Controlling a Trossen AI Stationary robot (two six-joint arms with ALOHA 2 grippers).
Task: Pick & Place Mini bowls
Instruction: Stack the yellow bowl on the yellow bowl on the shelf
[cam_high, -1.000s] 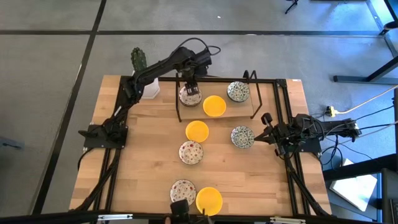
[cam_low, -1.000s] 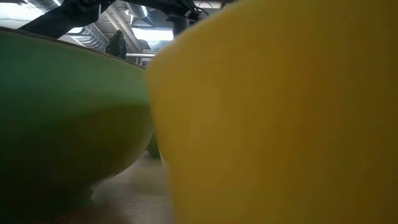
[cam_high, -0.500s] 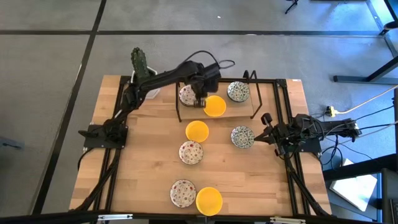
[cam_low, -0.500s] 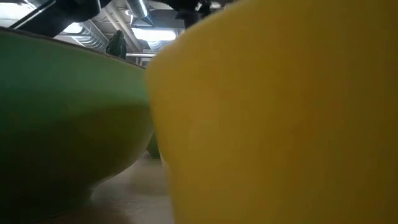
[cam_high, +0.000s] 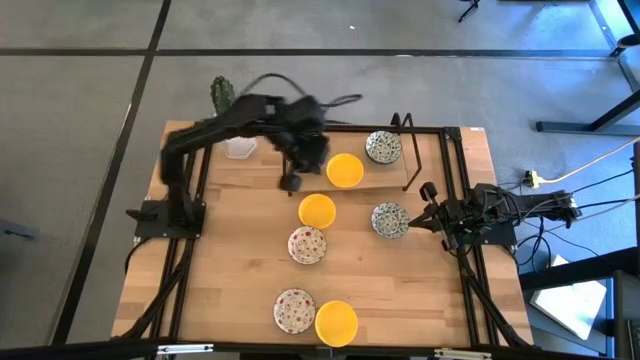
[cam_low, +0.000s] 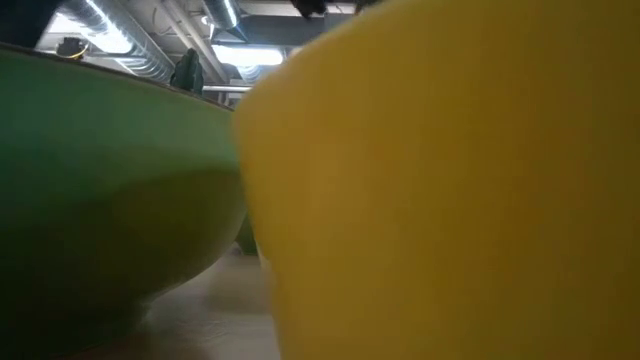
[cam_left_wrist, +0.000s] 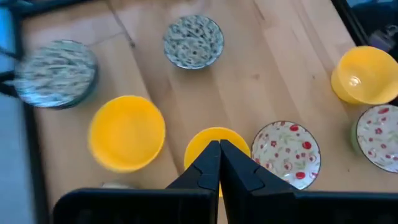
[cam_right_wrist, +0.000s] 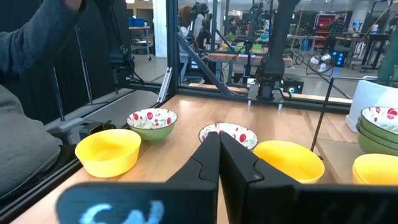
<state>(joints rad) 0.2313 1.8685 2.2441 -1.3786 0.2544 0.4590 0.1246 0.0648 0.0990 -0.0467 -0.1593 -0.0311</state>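
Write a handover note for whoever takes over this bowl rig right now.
Left gripper: shut, holding nothing, above the table by the rack's front-left corner.
Right gripper: shut, empty, parked at the table's right side beside the loose green-grey bowl.
On the rack board: rack yellow bowl, rack green-grey bowl, red-floral stack.
Apparently left on the open table: the loose green-grey bowl, middle yellow bowl, middle red-floral bowl, front red-floral bowl, front yellow bowl.
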